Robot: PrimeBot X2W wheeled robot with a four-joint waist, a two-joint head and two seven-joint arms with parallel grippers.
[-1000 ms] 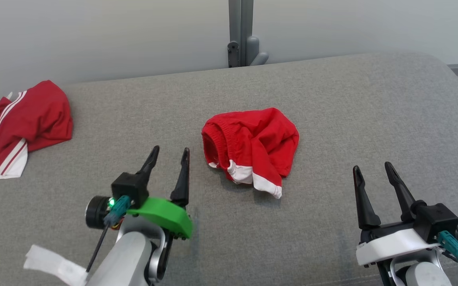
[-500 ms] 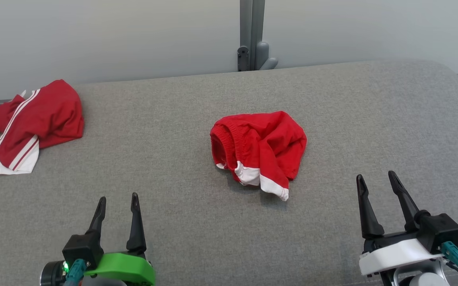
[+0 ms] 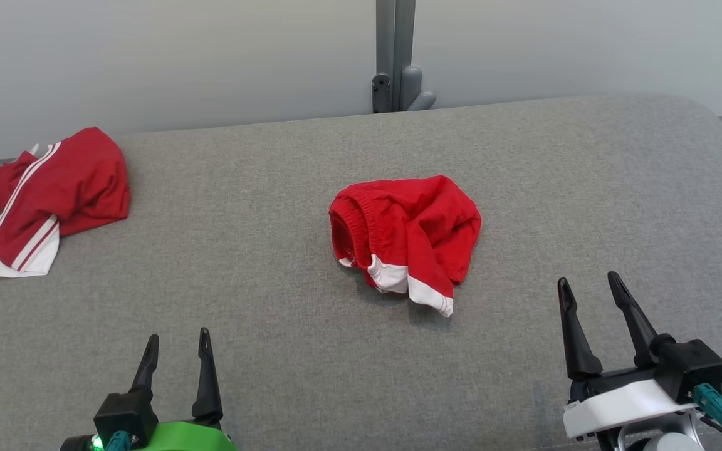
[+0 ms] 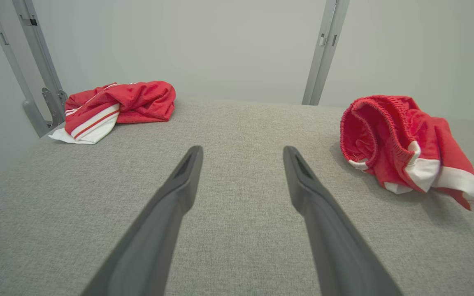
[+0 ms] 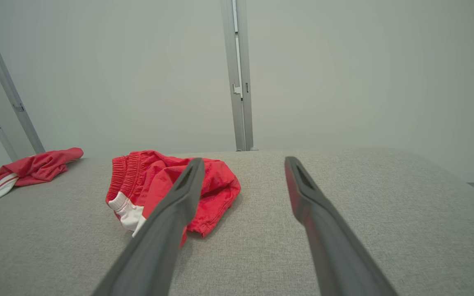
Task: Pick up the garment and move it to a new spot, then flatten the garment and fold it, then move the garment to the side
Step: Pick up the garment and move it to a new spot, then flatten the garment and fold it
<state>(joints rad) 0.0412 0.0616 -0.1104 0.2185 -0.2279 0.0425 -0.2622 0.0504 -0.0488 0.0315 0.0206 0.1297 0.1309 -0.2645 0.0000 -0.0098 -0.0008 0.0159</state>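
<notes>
The garment (image 3: 405, 238) is a crumpled pair of red shorts with white trim, lying in a heap at the middle of the grey padded surface (image 3: 261, 188). My left gripper (image 3: 178, 335) sits open at the lower left, well short of the heap and touching nothing. The left wrist view has its fingers (image 4: 242, 150) spread over bare fabric, with the garment (image 4: 401, 144) off to the right. My right gripper (image 3: 588, 279) is open at the lower right, empty, a little to the right of the heap. In the right wrist view the garment (image 5: 138, 176) lies partly behind the left finger (image 5: 171, 213).
A second red garment with white stripes (image 3: 54, 188) lies bunched at the far left edge of the surface. A grey metal post (image 3: 392, 56) stands behind the far edge against a pale wall. The surface rounds off at the right.
My left gripper has drawn back from beside the garment to the lower left corner, still open. The head camera shifted slightly. The right gripper and both garments stayed put.
</notes>
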